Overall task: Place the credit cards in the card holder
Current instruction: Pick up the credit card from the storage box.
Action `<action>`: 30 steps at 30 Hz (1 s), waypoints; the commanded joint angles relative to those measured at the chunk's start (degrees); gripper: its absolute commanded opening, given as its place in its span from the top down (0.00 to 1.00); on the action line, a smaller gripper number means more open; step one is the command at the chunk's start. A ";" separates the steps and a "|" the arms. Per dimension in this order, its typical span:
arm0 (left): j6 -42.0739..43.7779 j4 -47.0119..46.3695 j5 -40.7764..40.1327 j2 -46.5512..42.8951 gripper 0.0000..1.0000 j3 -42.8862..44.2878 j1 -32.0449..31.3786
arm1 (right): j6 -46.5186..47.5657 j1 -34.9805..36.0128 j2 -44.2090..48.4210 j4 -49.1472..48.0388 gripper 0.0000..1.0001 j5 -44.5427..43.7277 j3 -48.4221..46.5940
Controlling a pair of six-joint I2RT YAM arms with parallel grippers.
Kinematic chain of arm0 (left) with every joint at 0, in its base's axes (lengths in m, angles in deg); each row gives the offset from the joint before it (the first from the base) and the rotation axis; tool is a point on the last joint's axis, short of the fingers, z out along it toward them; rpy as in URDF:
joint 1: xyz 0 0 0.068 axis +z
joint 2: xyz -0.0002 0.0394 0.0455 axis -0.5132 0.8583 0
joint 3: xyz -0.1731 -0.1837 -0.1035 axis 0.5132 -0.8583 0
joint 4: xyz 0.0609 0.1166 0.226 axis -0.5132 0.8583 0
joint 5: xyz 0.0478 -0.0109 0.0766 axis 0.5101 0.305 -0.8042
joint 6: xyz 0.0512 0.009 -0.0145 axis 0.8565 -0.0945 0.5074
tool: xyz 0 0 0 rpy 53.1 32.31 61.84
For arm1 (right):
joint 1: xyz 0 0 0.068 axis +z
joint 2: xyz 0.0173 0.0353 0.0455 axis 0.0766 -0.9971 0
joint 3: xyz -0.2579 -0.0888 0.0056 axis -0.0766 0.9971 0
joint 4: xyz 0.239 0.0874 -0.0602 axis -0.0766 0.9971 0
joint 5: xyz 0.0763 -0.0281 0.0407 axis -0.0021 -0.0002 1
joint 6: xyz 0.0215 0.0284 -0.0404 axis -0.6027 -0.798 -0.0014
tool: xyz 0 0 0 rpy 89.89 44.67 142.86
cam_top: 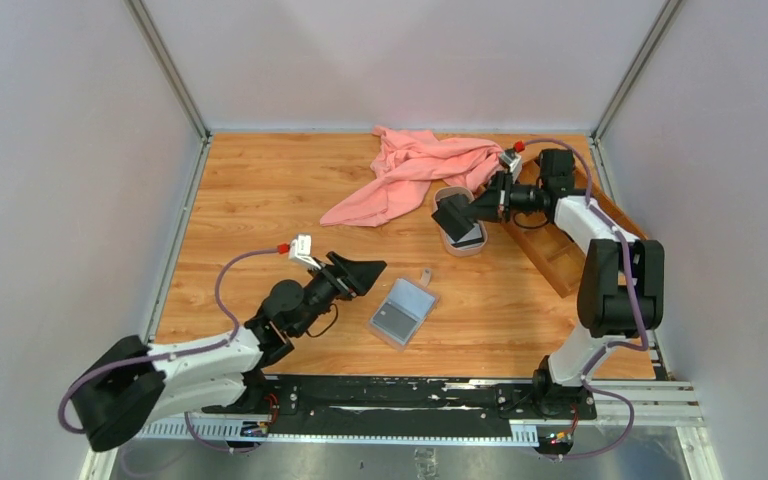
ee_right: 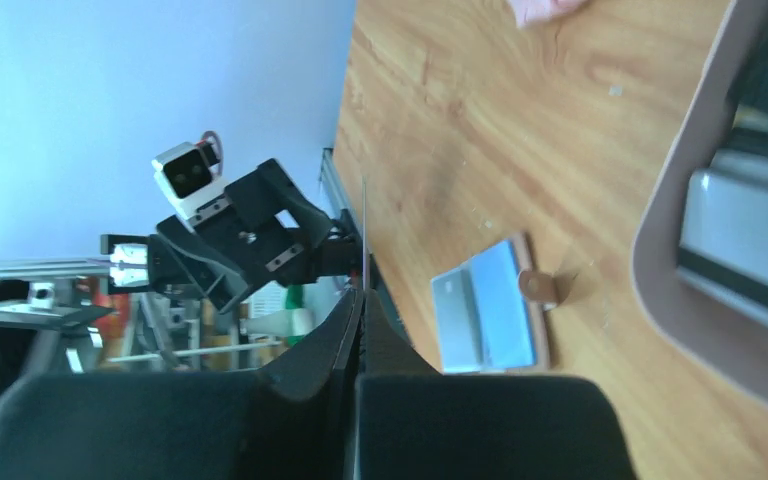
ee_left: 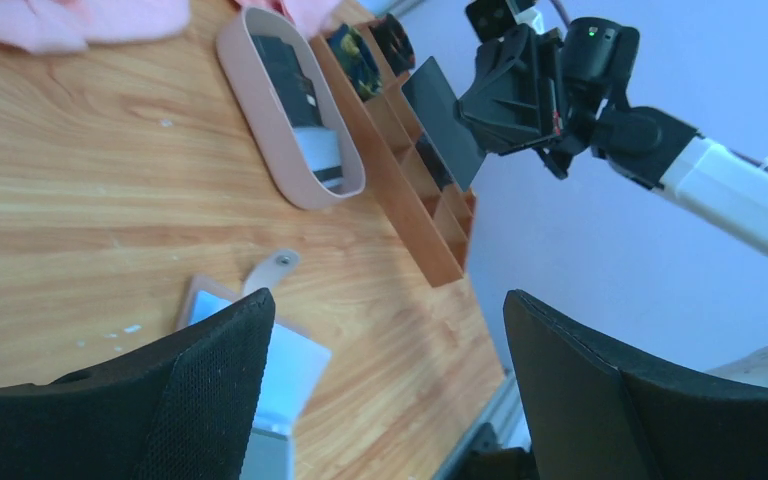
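your right end effector (ee_right: 362,295) is clamped tight on a black card (ee_left: 445,120). your right wrist view shows the card edge-on, a thin line rising from between the pressed-together fingers (ee_right: 325,340). the card is held in the air over the oval tray (cam_top: 468,251). more cards (ee_left: 285,70) lie inside that tray, dark with a pale band. just right of it sits the brown compartment tray (cam_top: 560,262), and behind it a pink cloth (cam_top: 415,170) is bunched on the table (cam_top: 260,200). your left end effector (cam_top: 372,277) is spread wide and grips nothing, hovering just left of the card holder (cam_top: 402,312). the card holder lies open on the table near the front middle, grey-blue sleeves facing up and its snap tab (cam_top: 425,275) pointing toward the far side. it is apart from the oval tray and from the held card.
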 commanded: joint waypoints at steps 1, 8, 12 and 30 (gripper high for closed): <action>-12.07 -17.86 4.57 12.56 0.14 2.11 0.92 | -16.49 0.21 2.99 -7.64 1.00 2.38 6.24; -17.51 -24.32 7.64 28.58 0.17 9.97 1.14 | -23.99 2.95 5.70 -13.18 1.00 1.01 12.19; -23.47 -30.51 7.98 36.72 0.25 12.86 1.14 | -24.94 5.46 4.54 -15.70 1.00 2.58 12.51; -29.86 -43.13 9.48 51.79 1.00 18.76 2.07 | -20.53 9.75 4.10 -15.91 1.00 3.84 12.32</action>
